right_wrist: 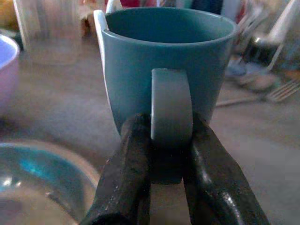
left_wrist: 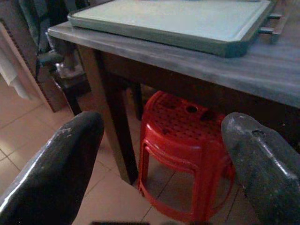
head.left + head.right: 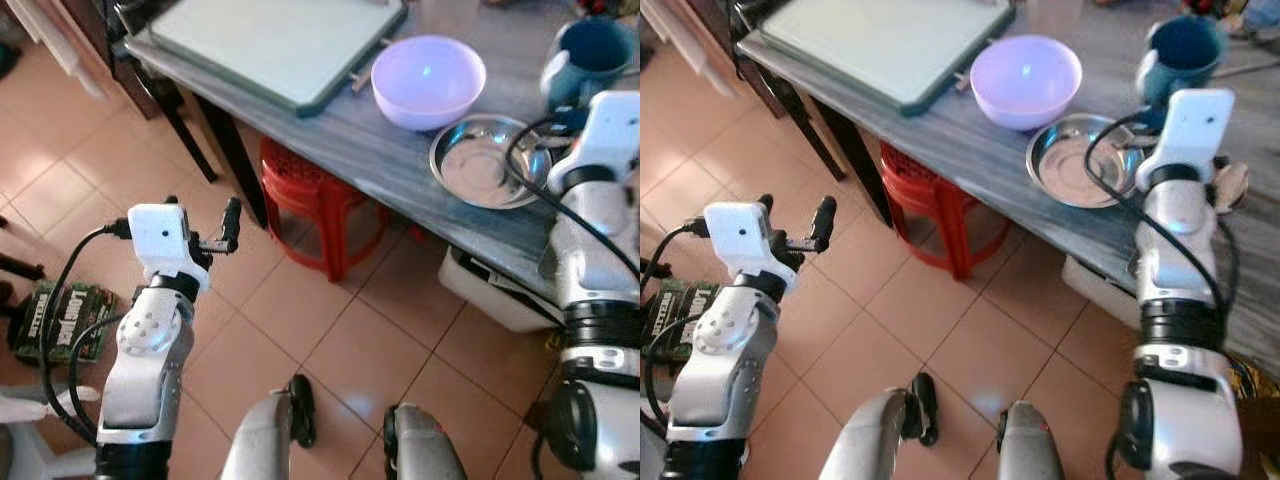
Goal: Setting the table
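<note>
Teal ceramic is what matters here: in the left eye view we see the teal mug (image 3: 590, 55) standing upright at the far right of the grey table (image 3: 400, 165), just beyond the steel plate (image 3: 485, 160) and to the right of the lilac bowl (image 3: 428, 80). Our right arm reaches up to it, so that arm is plainly the nearer one; the left gripper (image 3: 228, 228) hangs well off to the near left, above the tiled floor.

In the right eye view the same layout holds, with the mug directly ahead of the right wrist and the green tray (image 3: 890, 40) far to the left.

In the left wrist view our left gripper's fingers (image 2: 56, 164) stand wide apart with nothing between them, looking at the red stool (image 2: 183, 154) under the table.

In the right wrist view the right gripper (image 1: 171, 154) has its two fingers pressed against either side of the mug's handle, which stands vertical and faces us squarely. We judge the hold turns on that: the cup's body lies straight ahead, beyond the handle.
</note>
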Motion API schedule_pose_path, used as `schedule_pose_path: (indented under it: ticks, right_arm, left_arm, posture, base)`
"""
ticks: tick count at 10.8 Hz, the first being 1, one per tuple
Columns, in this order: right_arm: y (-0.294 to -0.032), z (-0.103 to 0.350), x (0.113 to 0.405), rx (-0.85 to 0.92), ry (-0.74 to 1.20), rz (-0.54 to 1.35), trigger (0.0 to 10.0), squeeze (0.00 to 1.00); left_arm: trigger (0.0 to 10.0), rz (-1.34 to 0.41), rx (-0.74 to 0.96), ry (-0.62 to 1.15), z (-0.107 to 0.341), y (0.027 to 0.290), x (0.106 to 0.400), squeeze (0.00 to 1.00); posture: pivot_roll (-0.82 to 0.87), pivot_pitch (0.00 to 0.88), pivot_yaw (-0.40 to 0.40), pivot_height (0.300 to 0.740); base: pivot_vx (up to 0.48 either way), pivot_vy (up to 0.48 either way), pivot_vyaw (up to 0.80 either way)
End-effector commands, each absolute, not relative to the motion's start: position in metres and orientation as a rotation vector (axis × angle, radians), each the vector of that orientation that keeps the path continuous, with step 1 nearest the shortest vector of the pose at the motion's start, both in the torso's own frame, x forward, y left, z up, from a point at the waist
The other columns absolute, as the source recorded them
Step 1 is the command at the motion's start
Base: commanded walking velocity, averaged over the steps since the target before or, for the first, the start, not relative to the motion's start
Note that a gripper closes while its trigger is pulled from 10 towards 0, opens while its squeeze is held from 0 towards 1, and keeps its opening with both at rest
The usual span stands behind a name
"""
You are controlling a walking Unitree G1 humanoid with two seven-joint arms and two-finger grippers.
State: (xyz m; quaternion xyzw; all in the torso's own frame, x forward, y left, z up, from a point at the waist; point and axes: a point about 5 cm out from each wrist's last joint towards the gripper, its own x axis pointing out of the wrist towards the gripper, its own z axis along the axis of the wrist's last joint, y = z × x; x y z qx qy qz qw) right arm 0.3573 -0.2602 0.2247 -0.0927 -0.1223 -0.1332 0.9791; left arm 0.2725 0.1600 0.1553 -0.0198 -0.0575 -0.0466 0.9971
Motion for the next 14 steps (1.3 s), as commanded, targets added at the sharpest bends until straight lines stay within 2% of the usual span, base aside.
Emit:
schedule_pose_path:
  ticks: [1, 3, 6, 7, 8, 9, 10, 11, 12, 13, 14]
  right_arm:
    - [-0.256, 0.223, 0.356, -0.175, -0.245, -0.249, 10.0, 0.00]
    - [-0.250, 0.214, 0.350, -0.165, -0.222, -0.196, 10.0, 0.00]
    - [-0.255, 0.213, 0.343, -0.178, -0.209, -0.198, 10.0, 0.00]
    - [-0.258, 0.215, 0.342, -0.174, -0.212, -0.204, 10.0, 0.41]
    - [-0.258, 0.217, 0.343, -0.173, -0.214, -0.209, 10.0, 1.00]
    - [-0.259, 0.219, 0.343, -0.183, -0.221, -0.212, 10.0, 1.00]
    - [-0.258, 0.223, 0.342, -0.198, -0.236, -0.211, 10.0, 0.55]
    - [-0.258, 0.226, 0.342, -0.214, -0.251, -0.207, 10.0, 0.56]
    - [-0.257, 0.229, 0.342, -0.227, -0.261, -0.203, 10.0, 0.52]
    - [-0.255, 0.233, 0.342, -0.245, -0.275, -0.189, 10.0, 0.00]
    - [-0.255, 0.234, 0.342, -0.250, -0.279, -0.188, 10.0, 0.00]
  left_arm:
    - [10.0, -0.083, -0.027, -0.104, 0.155, 0.164, 0.269, 0.00]
    - [10.0, -0.089, -0.029, -0.097, 0.154, 0.163, 0.269, 0.00]
    - [10.0, -0.094, -0.042, -0.090, 0.154, 0.159, 0.270, 0.00]
    - [10.0, -0.096, -0.046, -0.090, 0.153, 0.158, 0.271, 0.00]
    - [10.0, -0.097, -0.048, -0.091, 0.154, 0.157, 0.271, 0.00]
    - [10.0, -0.097, -0.049, -0.093, 0.154, 0.157, 0.272, 0.00]
    - [10.0, -0.095, -0.052, -0.095, 0.154, 0.158, 0.272, 0.00]
    - [10.0, -0.092, -0.054, -0.096, 0.154, 0.157, 0.272, 0.00]
    - [10.0, -0.091, -0.058, -0.098, 0.154, 0.156, 0.273, 0.00]
    - [10.0, -0.091, -0.063, -0.101, 0.154, 0.155, 0.275, 0.00]
    - [10.0, -0.092, -0.064, -0.103, 0.154, 0.154, 0.276, 0.00]
  posture:
    - [0.02, 0.332, 0.144, 0.740]
    - [0.01, 0.335, 0.141, 0.740]
    - [0.00, 0.332, 0.132, 0.740]
    - [0.00, 0.330, 0.131, 0.740]
    - [0.00, 0.327, 0.129, 0.740]
    - [0.00, 0.324, 0.128, 0.740]
    - [0.00, 0.319, 0.125, 0.740]
    - [-0.01, 0.313, 0.122, 0.740]
    - [-0.01, 0.305, 0.119, 0.740]
    - [-0.02, 0.298, 0.116, 0.740]
    - [-0.02, 0.293, 0.114, 0.740]
  base:
    - [0.000, 0.000, 0.00]
    - [0.000, 0.000, 0.00]
    - [0.000, 0.000, 0.00]
    - [0.000, 0.000, 0.00]
    - [0.000, 0.000, 0.00]
    - [0.000, 0.000, 0.00]
    - [0.000, 0.000, 0.00]
    - [0.000, 0.000, 0.00]
    - [0.000, 0.000, 0.00]
    - [0.000, 0.000, 0.00]
    - [0.000, 0.000, 0.00]
